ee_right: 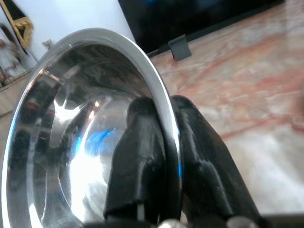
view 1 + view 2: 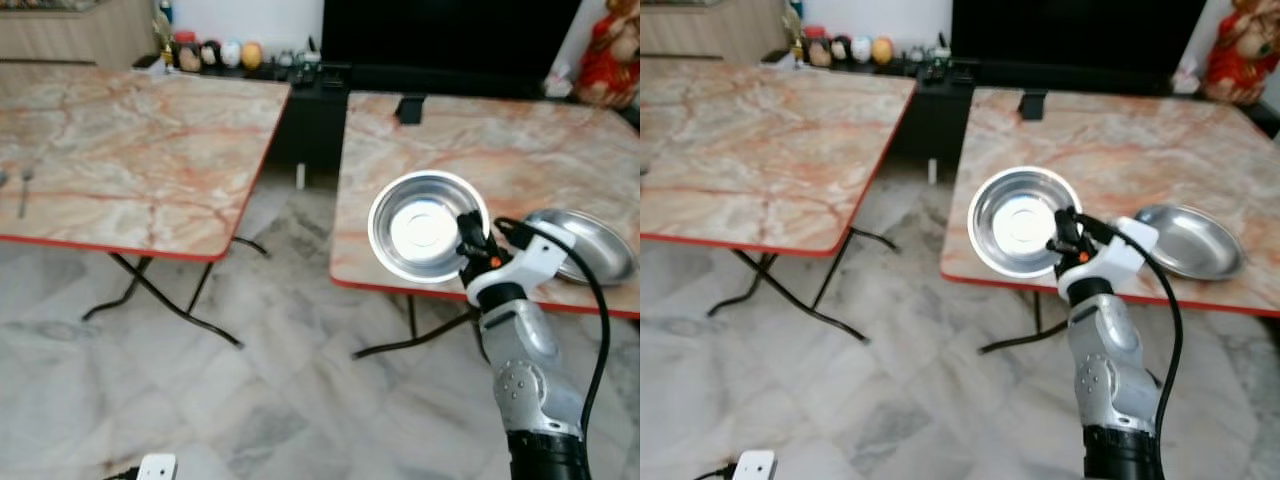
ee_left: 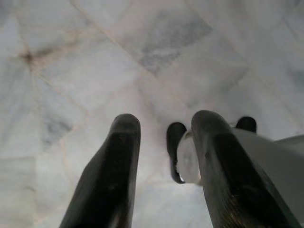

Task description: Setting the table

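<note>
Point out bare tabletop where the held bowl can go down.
The left table is bare apart from cutlery at its left edge. On the right table, room lies behind the bowl in the right gripper; the steel plate crowds the front right.

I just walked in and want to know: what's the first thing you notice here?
The shiny steel bowl jumps out first: the right gripper pinches its rim and holds it tilted over the near edge of the right table. A second steel plate lies on that table just to its right. The left table stands apart across a gap of marble floor, with cutlery near its left edge.
</note>
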{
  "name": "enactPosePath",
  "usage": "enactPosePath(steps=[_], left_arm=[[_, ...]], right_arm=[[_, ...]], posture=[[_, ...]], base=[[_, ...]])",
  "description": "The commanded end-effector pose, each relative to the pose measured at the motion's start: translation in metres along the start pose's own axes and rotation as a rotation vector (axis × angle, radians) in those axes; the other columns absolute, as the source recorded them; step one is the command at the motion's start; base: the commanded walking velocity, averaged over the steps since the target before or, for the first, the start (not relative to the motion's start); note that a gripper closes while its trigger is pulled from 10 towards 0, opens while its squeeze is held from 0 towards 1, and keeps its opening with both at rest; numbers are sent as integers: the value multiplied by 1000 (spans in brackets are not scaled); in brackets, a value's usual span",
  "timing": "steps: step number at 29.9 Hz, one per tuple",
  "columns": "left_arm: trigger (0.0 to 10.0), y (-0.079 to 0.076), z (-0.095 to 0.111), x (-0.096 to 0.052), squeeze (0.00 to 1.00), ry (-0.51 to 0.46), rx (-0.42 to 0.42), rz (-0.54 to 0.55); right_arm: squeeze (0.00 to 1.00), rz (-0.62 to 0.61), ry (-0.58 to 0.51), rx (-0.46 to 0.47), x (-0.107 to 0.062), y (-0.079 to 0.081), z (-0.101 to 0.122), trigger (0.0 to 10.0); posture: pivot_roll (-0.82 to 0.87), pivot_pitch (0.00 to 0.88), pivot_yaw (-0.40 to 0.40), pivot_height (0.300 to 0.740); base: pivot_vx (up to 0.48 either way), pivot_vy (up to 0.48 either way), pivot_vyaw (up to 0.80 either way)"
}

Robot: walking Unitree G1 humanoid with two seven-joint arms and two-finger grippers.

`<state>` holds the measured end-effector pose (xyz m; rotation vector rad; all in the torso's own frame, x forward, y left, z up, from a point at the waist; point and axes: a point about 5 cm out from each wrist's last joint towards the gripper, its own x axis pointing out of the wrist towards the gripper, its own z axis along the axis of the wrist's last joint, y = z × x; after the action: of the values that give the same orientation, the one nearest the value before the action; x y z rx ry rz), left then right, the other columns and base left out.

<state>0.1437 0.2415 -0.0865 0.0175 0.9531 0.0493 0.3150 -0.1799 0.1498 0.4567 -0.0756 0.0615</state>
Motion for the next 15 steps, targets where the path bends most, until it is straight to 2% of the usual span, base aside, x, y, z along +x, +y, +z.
enactPosePath(steps=[1,15], left_arm=[[10000,3,0,0,0,4,2,5],[10000,2,0,0,0,3,6,1]], right_arm=[[0,24,-23,-13,3,6,7,10000],[0,4,-45,-8,2,1,11,10000]], posture=[[2,0,-28,736],[-9,0,-27,736]], base=[[0,-420,0],[0,-420,0]])
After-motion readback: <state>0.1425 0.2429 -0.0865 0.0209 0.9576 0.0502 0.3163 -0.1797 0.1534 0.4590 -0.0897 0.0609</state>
